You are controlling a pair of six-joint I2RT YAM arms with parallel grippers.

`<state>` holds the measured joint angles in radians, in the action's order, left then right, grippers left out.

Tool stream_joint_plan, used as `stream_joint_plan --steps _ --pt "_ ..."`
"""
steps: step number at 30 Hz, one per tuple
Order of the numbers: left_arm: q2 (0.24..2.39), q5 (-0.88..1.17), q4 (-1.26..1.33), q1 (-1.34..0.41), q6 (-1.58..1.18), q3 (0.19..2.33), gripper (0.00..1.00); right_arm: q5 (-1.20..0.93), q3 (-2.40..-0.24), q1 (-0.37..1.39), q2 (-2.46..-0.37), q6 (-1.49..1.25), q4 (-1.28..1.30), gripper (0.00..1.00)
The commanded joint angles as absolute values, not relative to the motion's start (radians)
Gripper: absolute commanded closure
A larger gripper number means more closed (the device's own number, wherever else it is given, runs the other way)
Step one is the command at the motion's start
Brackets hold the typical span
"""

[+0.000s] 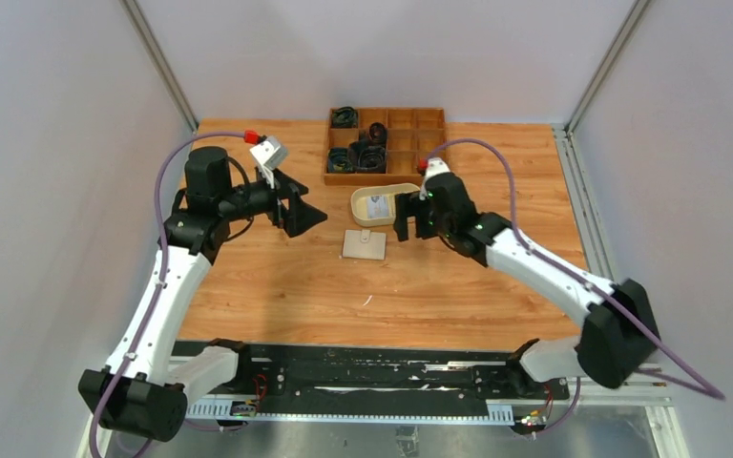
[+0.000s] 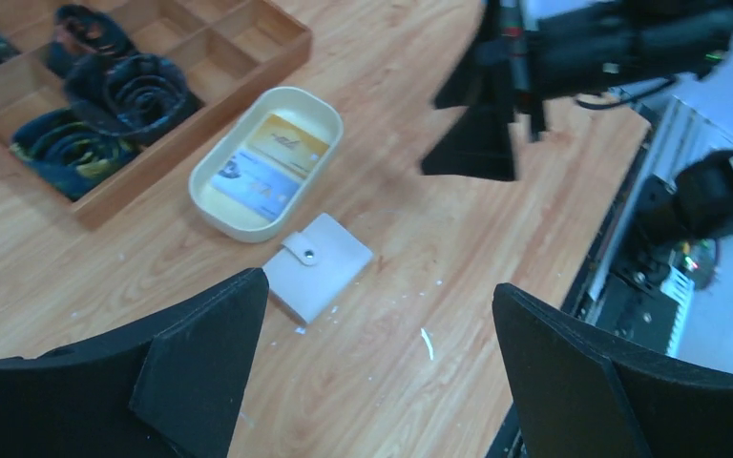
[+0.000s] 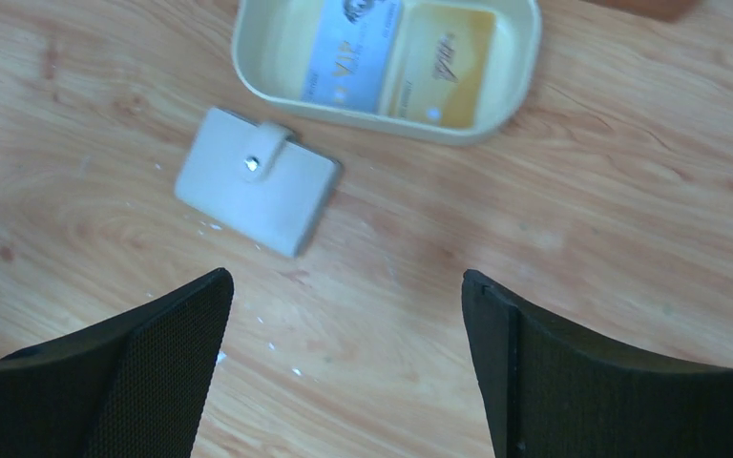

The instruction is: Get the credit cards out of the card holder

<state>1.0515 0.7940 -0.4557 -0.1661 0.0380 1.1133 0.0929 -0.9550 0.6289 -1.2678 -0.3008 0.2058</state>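
Wooden table (image 1: 277, 286): the closed card holder (image 1: 364, 245) lies beside a cream dish (image 3: 272, 43).
Two credit cards (image 3: 358, 52) lie in the dish; left gripper (image 2: 377, 305) and right gripper (image 3: 344, 286) are spread wide, holding nothing.

The blue-grey card (image 3: 355, 52) in the dish (image 3: 391, 120) reads "VIP"; the gold card (image 3: 449, 62) bears illegible script.

Both arms up and reaching in twd the middle from opposite sides. Left arm (image 1: 167, 286) rises from its base at the near edge, bends at the elbow, and the left gripper (image 1: 303, 203) points right, jaws spread wide. Right arm (image 1: 544, 272) stretches up and left w/ the right gripper (image 1: 404, 218) tipped downward, jaws wide apart too. Grippers face each other, near but not touching. Left wrist cam shows the right gripper up top, beyond the left's own black fingers (image 2: 200, 363).
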Motion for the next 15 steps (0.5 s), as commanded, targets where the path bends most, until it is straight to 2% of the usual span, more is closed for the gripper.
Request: stream_joint_plan --steps 1,6,11,15 --pt "1.047 0.877 -0.372 -0.169 -0.019 1.043 0.0 0.102 -1.106 0.69 -1.481 -0.384 0.171 0.08" --pt "1.141 0.286 -0.391 -0.17 -0.203 1.046 0.0 0.059 -1.342 0.719 -1.766 -0.508 0.298 0.14" --pt "1.163 0.102 -0.294 -0.197 -0.362 0.955 0.0 0.067 -1.445 0.754 -1.912 -0.611 0.329 0.16" --pt "1.187 0.079 -0.249 -0.207 -0.388 0.905 0.0 0.131 -1.491 0.778 -1.966 -0.658 0.395 0.2"
